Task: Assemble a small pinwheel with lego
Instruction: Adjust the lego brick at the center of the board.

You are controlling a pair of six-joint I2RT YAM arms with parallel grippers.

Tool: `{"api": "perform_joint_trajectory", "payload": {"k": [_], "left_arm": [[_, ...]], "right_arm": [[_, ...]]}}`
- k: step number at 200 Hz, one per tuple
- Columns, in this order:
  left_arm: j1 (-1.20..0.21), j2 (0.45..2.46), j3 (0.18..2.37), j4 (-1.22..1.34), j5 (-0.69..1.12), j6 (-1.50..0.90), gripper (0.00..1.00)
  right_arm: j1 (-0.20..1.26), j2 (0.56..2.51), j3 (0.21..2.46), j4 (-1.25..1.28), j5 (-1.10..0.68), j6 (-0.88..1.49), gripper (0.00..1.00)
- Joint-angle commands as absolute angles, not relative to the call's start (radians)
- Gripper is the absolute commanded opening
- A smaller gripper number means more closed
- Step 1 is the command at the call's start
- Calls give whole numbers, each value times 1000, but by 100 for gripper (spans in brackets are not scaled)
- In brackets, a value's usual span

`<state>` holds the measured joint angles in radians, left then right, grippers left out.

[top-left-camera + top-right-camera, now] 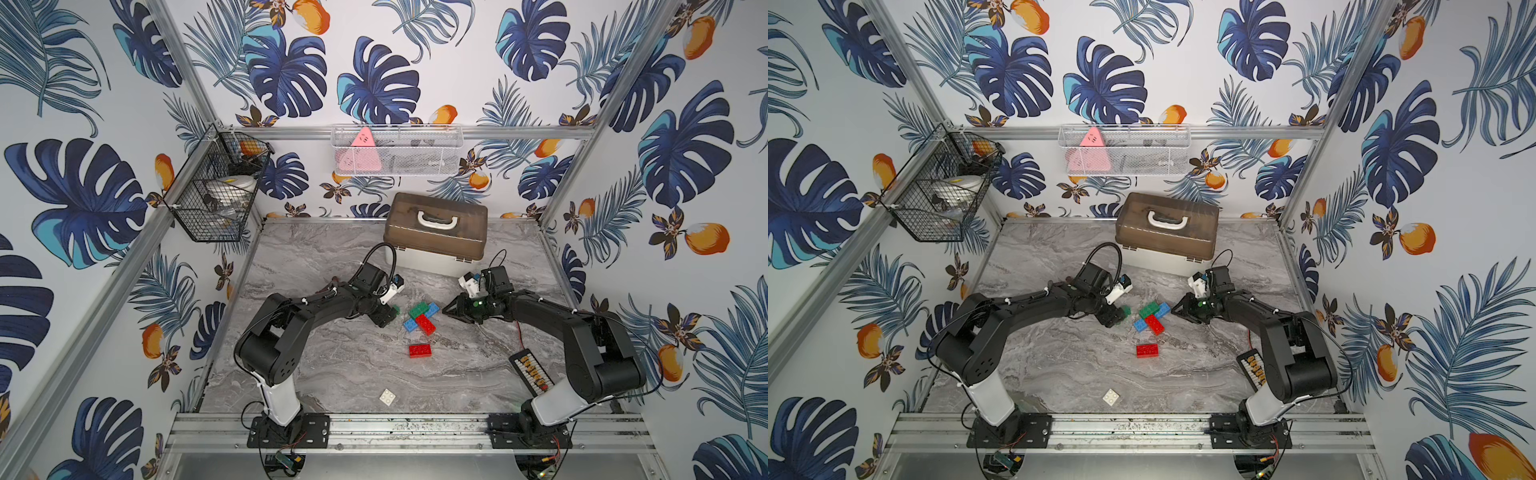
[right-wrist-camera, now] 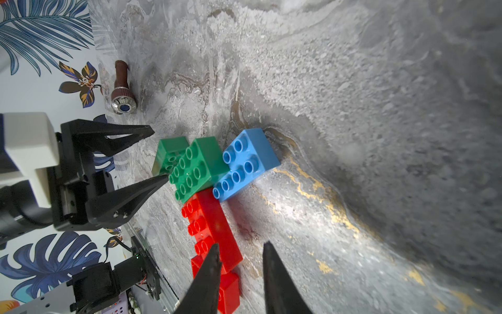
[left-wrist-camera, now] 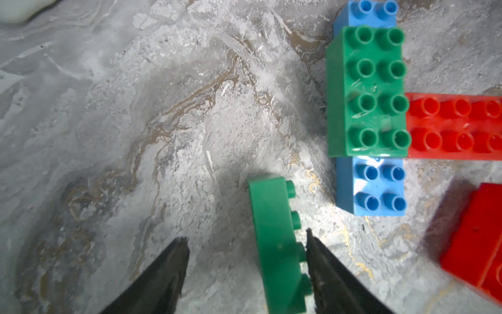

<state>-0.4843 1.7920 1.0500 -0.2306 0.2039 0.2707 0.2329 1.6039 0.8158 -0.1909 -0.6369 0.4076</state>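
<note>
One green studded plastic brick [image 3: 274, 244] stands on edge between the left end effector's [image 3: 245, 235] half-open jaws, ungripped, beside the part-built red-green-blue brick pinwheel [image 3: 364, 89] on the tabletop [image 3: 135, 136]; uneven closing could topple it.

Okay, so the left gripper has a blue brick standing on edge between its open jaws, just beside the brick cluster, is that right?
Not quite: that brick is green, not blue. The left wrist view shows the green brick standing on edge between the open jaws of the left gripper, just beside the brick cluster.
</note>
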Motion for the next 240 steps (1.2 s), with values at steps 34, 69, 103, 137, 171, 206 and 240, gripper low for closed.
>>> {"api": "perform_joint_trajectory", "payload": {"k": [34, 69, 103, 137, 171, 206, 240], "left_arm": [[-451, 1849, 1089, -322, 274, 322, 61], [-422, 1905, 1141, -391, 366, 352, 45], [-309, 1905, 1200, -447, 615, 308, 30], [-295, 1991, 1389, -830, 775, 426, 22], [-334, 2173, 1526, -1114, 806, 435, 21], [-332, 2195, 1462, -1081, 719, 375, 23], [-299, 2177, 1438, -1041, 678, 329, 25]], "right_arm": [[232, 1607, 813, -168, -650, 407, 30], [232, 1598, 817, -177, -647, 404, 29], [231, 1596, 828, -205, -644, 389, 29], [232, 1595, 842, -226, -647, 382, 29], [233, 1601, 859, -253, -661, 371, 29], [233, 1583, 861, -283, -653, 348, 29], [233, 1583, 850, -264, -665, 363, 29]]}}
